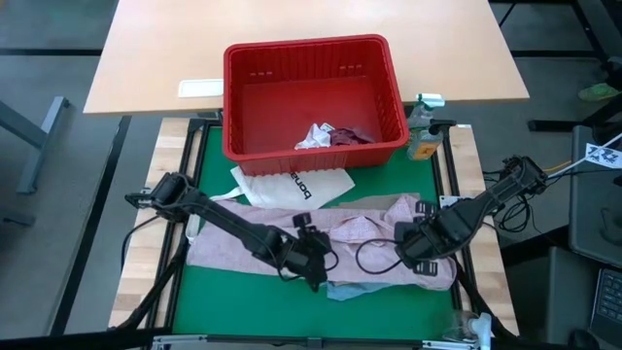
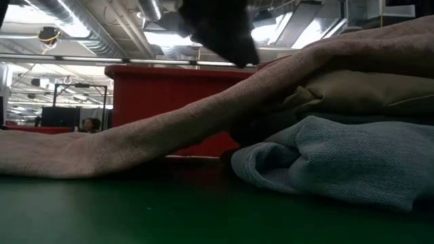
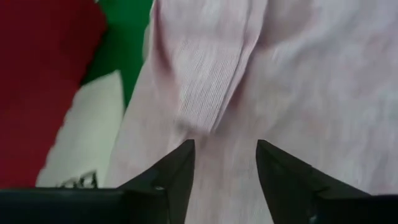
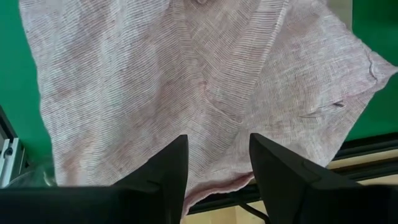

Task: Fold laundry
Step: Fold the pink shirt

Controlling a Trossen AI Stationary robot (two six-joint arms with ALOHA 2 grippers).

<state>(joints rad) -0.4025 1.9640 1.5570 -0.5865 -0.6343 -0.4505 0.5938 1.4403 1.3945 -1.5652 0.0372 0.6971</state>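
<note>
A mottled pink garment (image 1: 292, 238) lies spread across the green mat (image 1: 214, 301), covering a beige piece (image 1: 394, 206) and a light blue piece (image 1: 374, 290) at its right end. In the low view the pink cloth (image 2: 135, 146) drapes over the beige (image 2: 366, 91) and blue (image 2: 339, 163) pile. My left gripper (image 1: 313, 267) hangs open over the garment's middle, above a pink sleeve (image 3: 211, 81), its fingers (image 3: 225, 155) holding nothing. My right gripper (image 1: 413, 248) points down, open, over the garment's right part (image 4: 155, 81); nothing sits between its fingers (image 4: 217, 149).
A red slotted basket (image 1: 311, 53) stands at the mat's far edge with a white piece (image 1: 316, 136) and a maroon piece (image 1: 352, 136) inside. A white tote bag (image 1: 292, 185) lies in front of it. A small bottle (image 1: 423, 131) stands beside the basket's right side.
</note>
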